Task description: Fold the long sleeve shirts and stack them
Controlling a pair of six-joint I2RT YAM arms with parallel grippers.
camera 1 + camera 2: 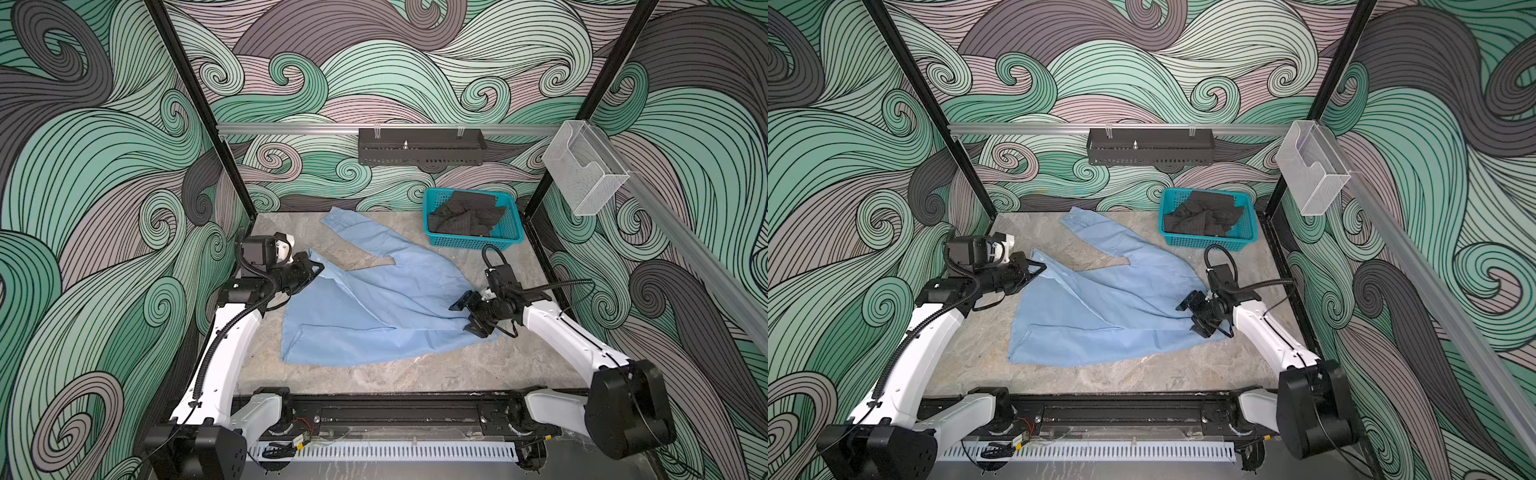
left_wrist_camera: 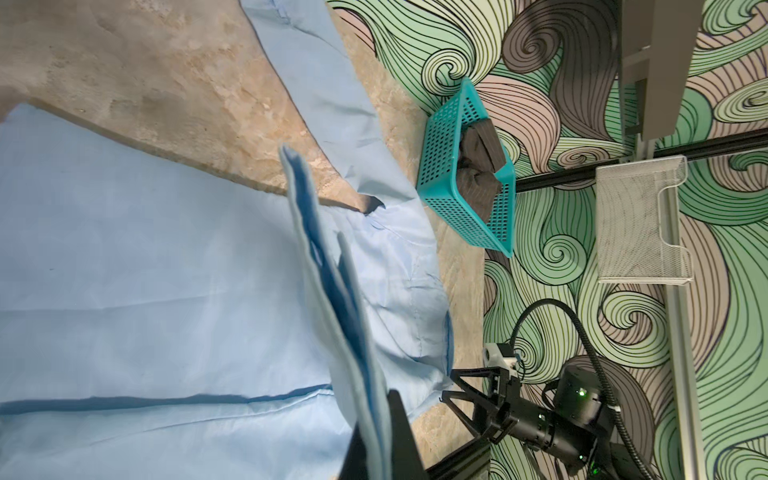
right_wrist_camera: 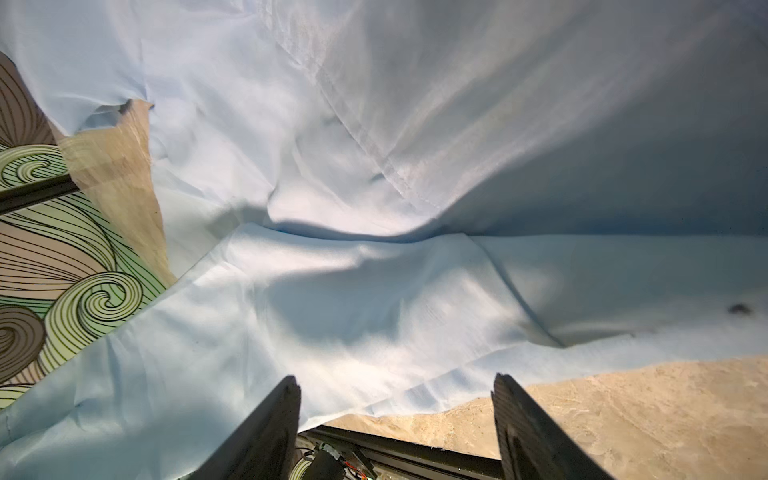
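**A:** Top views first. Where is the shirt?

**B:** In both top views the light blue shirt [image 1: 374, 303] lies spread on the surface [image 1: 415, 376], between the two claws. The left claw [image 1: 316, 268] is pinched tight on the shirt's edge. One sleeve runs away beyond that claw, towards the back wall.

**A:** And the other arm?

**B:** The right claw [image 1: 467, 318] sits over the opposite edge of the shirt, jaws wide apart and gripping nothing. A teal basket [image 1: 473, 242] holding dark cloth [image 1: 469, 216] stands beyond it, well apart from the left claw.

**A:** Left wrist view?

**B:** A raised fold of shirt runs straight into the left claw, clamped between its fingers [image 2: 401, 419]. The rest lies flat ahead of it. Across the shirt, the right claw shows with its jaws spread.

**A:** Right wrist view?

**B:** The right claw's two fingers [image 3: 282, 415] stand far apart. Rumpled shirt cloth fills the space just ahead of them, with bare surface beside one finger.
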